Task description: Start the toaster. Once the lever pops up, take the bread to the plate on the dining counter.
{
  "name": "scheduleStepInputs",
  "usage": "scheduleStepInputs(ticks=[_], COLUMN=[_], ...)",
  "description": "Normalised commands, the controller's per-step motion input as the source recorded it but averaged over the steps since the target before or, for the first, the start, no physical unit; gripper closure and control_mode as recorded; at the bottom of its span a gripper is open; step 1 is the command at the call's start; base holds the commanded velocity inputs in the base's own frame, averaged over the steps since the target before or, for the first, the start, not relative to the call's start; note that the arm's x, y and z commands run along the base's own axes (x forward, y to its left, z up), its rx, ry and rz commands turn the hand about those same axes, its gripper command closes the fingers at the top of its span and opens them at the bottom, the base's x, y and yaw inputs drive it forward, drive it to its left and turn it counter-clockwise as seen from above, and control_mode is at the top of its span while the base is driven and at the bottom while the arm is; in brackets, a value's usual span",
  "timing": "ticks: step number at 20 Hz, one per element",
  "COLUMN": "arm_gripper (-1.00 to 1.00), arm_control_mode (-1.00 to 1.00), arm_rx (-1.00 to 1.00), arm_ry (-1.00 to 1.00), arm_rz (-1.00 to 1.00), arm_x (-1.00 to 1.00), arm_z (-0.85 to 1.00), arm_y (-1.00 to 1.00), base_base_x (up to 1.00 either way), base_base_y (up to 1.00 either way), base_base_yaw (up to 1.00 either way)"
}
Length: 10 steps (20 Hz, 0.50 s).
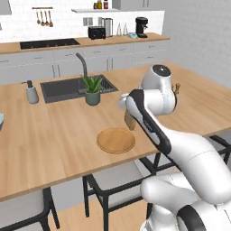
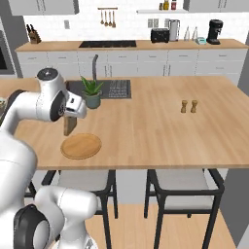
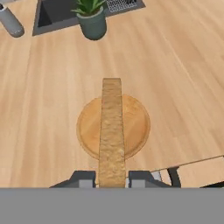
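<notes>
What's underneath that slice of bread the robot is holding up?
The plate lies under the bread, which the tool holds on edge above it. The bread hides a strip across the plate's middle.

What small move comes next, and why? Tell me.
Probably lower the claw straight down and then open it: it grips the bread edge-on above the plate on the dining counter, and the base views show a gap between them.
</notes>
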Motion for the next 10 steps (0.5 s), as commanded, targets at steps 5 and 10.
scheduleStepInputs(ticks=[5,10], arm_gripper=[1.0,1.0], arm_control_mode=[-1.0,-1.0], arm_rx=[0.57,0.39], arm_ry=[0.18,0.01], arm_rz=[0.18,0.16], arm_x=[0.21,0.25], arm_z=[-0.26,-0.42], arm_y=[-0.01,0.0], base_base_x=[0.0,0.0], base_base_y=[0.0,0.0], base_base_yaw=[0.0,0.0])
